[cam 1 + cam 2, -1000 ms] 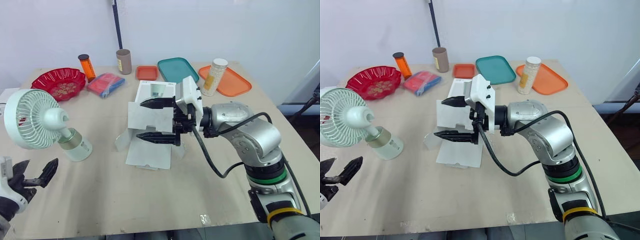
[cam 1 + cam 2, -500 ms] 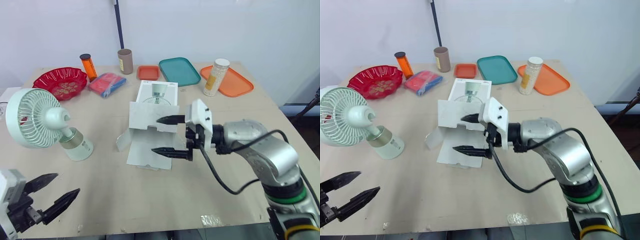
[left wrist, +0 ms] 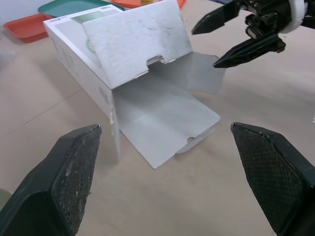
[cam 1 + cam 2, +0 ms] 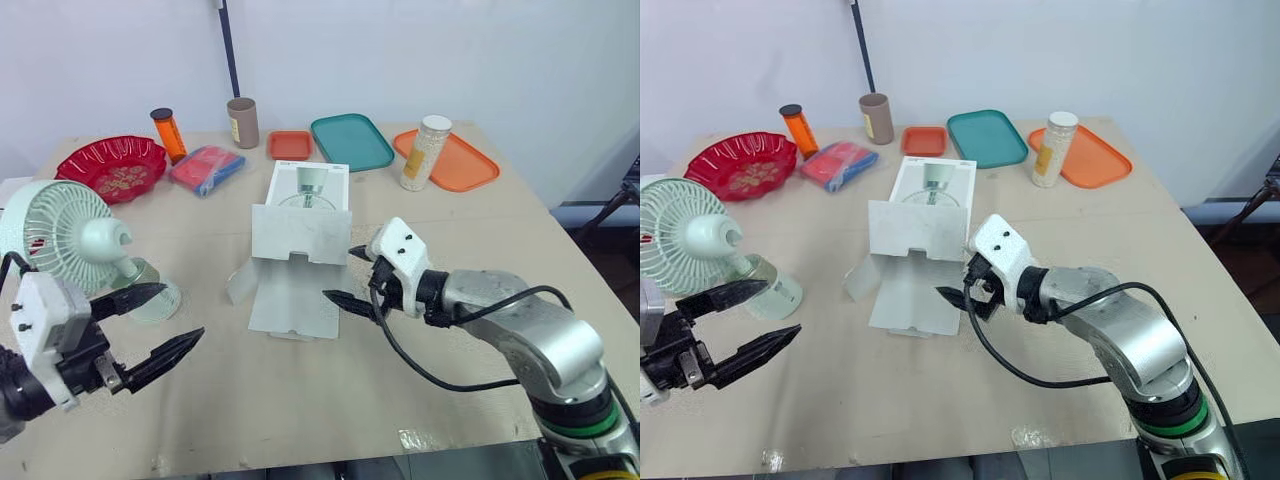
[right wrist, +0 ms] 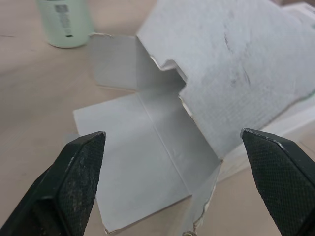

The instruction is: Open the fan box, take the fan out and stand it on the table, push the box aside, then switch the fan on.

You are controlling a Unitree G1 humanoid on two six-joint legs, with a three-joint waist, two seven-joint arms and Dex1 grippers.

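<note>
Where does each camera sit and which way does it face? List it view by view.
Both eyes: on the head, looking forward and down over the table; both arms show, left gripper and right gripper, jaws open.
Left wrist: looks along its own jaws at the open box; the right gripper shows too.
Right wrist: looks along its jaws at the box flaps and the fan base.
Shared: both wrist views show the box.
</note>
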